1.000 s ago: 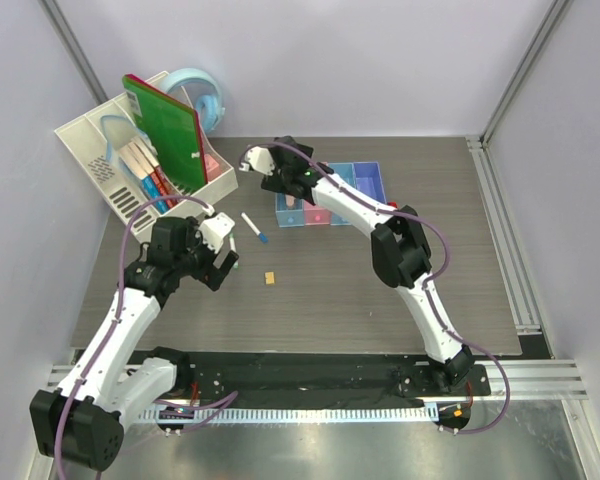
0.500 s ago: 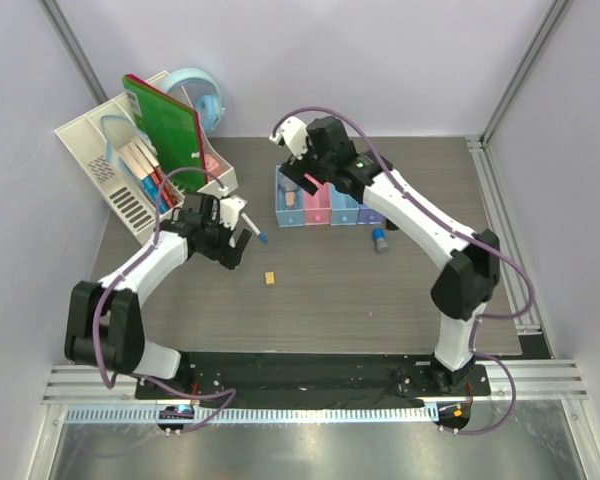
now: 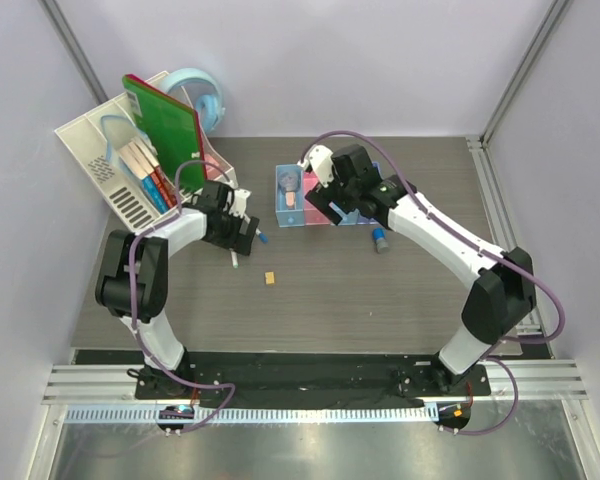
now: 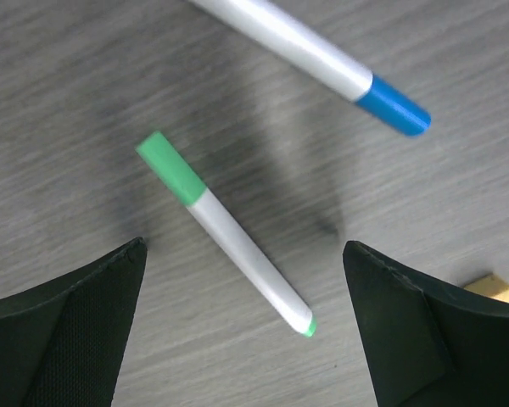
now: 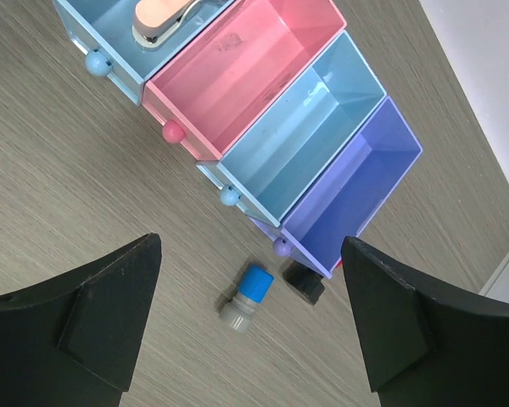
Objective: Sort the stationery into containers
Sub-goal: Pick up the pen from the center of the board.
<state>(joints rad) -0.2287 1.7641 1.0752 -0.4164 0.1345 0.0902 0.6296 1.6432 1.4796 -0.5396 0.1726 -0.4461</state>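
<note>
The left pincer point(image 4: 242, 248) is spread wide; a thin white plastic pen with a green cap point(image 4: 229, 233) lies between its fingers, untouched. The right pincer point(image 5: 250, 246) is likewise spread, with the row of four joined plastic bins point(image 5: 246, 68) seen just beyond its fingertips and a stubby blue-grey cylinder point(image 5: 246, 297) between them.

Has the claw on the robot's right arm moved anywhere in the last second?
Yes. In the top view the right gripper has swung rightward: it was by the left end of the row of bins and now hangs over the middle of the row.
</note>
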